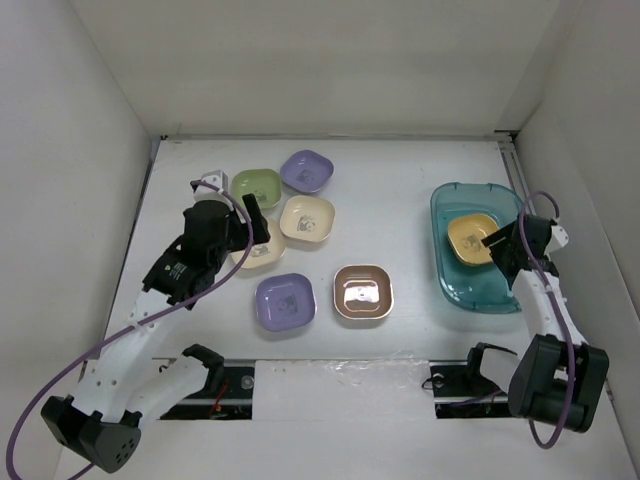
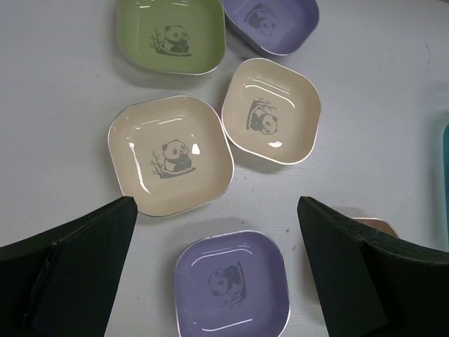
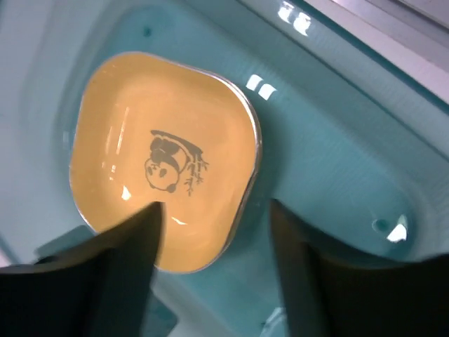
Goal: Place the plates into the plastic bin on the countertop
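Note:
The teal plastic bin lies at the right of the white countertop. A yellow-orange plate lies in it, also in the right wrist view on the bin floor. My right gripper is open, its fingers astride that plate's near edge. On the left lie a green plate, two lavender plates, two cream plates and a brown-pink plate. My left gripper hovers open and empty above the left cream plate and the near lavender plate.
The small white object near the green plate is part of my left arm. White walls close in the left, right and back. A dark slot with cables runs along the near edge between the arm bases.

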Available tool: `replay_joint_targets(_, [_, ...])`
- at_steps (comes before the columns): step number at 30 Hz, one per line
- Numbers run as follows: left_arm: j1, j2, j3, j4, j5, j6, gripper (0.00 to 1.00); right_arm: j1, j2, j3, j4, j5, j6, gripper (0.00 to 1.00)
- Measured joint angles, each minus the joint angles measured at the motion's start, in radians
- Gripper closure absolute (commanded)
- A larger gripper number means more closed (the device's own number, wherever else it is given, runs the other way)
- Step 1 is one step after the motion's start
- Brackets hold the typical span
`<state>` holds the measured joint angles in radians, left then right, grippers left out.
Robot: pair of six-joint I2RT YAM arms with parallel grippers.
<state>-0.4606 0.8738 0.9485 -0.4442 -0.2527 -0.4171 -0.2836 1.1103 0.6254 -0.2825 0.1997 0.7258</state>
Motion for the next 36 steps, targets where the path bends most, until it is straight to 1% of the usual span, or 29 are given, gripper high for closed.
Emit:
replay_joint_targets(1, [0.000,0.000,0.000,0.001,0.003,0.002,0.00,0.008,-0.019,0.000,0.001,-0.002,-0.009,0.00])
replay_joint_targets(6, [0.000,0.000,0.000,0.006,0.011,0.009,0.00,0.072,-0.217,0.001,0.030,-0.014,-0.064,0.00])
replay_joint_targets(7, [0.000,0.000,0.000,0.006,0.011,0.009,0.00,0.104,-0.275,0.014,0.042,-0.016,-0.084,0.00])
replay_joint_targets(9, [0.000,0.000,0.000,0.007,0.013,0.010,0.00,0.172,-0.291,0.050,0.077,-0.021,-0.139,0.00])
replay_joint_targets(10, [0.000,0.000,0.000,0.007,0.013,0.010,0.00,0.222,-0.267,0.082,0.091,-0.024,-0.166,0.00])
replay_joint_targets(12, [0.000,0.000,0.000,0.007,0.012,0.010,0.00,0.336,-0.157,0.178,0.114,-0.050,-0.240,0.00])
replay_joint_targets(15, [0.000,0.000,0.000,0.006,0.003,0.009,0.00,0.494,0.097,0.382,0.075,-0.085,-0.365,0.01])
replay_joint_targets(16, [0.000,0.000,0.000,0.006,-0.003,0.009,0.00,0.544,0.179,0.431,0.075,-0.096,-0.403,0.01])
replay_joint_targets(18, [0.000,0.000,0.000,0.006,-0.017,0.006,0.00,0.640,0.296,0.473,0.058,-0.108,-0.470,0.01])
replay_joint_targets(21, [0.000,0.000,0.000,0.006,-0.038,0.000,0.00,0.775,0.374,0.455,-0.015,-0.114,-0.529,0.01])
replay_joint_targets(24, [0.000,0.002,0.000,0.006,-0.049,-0.006,0.00,0.881,0.352,0.384,-0.058,-0.103,-0.554,0.01])
replay_joint_targets(27, [0.000,0.005,0.000,0.006,-0.056,-0.010,0.00,0.940,0.292,0.301,-0.083,-0.088,-0.551,0.01])
replay_joint_targets(30, [0.000,0.006,0.000,0.006,-0.060,-0.011,0.00,0.967,0.250,0.219,-0.084,-0.071,-0.541,0.01])
replay_joint_targets(33, [0.000,0.006,0.000,0.006,-0.062,-0.011,0.00,0.974,0.240,0.148,-0.084,-0.060,-0.528,0.06])
replay_joint_targets(36, [0.000,0.006,0.000,0.005,-0.062,-0.011,0.00,0.978,0.240,0.095,-0.081,-0.050,-0.512,0.19])
